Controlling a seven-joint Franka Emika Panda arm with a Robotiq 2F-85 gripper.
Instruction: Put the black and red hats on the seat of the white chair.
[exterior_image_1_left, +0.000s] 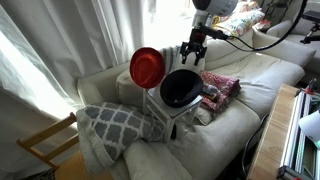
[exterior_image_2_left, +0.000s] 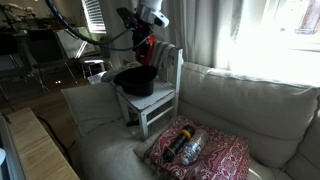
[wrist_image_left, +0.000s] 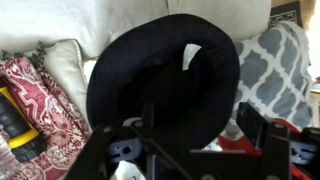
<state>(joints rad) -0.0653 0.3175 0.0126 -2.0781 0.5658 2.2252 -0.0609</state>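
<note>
The black hat (wrist_image_left: 150, 80) fills the wrist view, its hollow side up with a white label inside. It rests tilted on the seat (exterior_image_2_left: 163, 98) of the white chair (exterior_image_1_left: 166, 118), which stands on the sofa. In both exterior views the red hat (exterior_image_1_left: 147, 67) stands on edge at the chair's back (exterior_image_2_left: 174, 70). A strip of the red hat (wrist_image_left: 238, 143) shows by my right finger. My gripper (exterior_image_1_left: 193, 53) hangs just above the black hat (exterior_image_1_left: 181, 88), open, with nothing between its fingers (wrist_image_left: 263, 125).
A red patterned cushion (exterior_image_2_left: 215, 155) with a yellow and black object (exterior_image_2_left: 185, 148) on it lies on the sofa (exterior_image_1_left: 250, 75) beside the chair. A grey patterned cushion (exterior_image_1_left: 110, 125) lies on the other side. A bare wooden chair (exterior_image_1_left: 50, 140) stands at the sofa's end.
</note>
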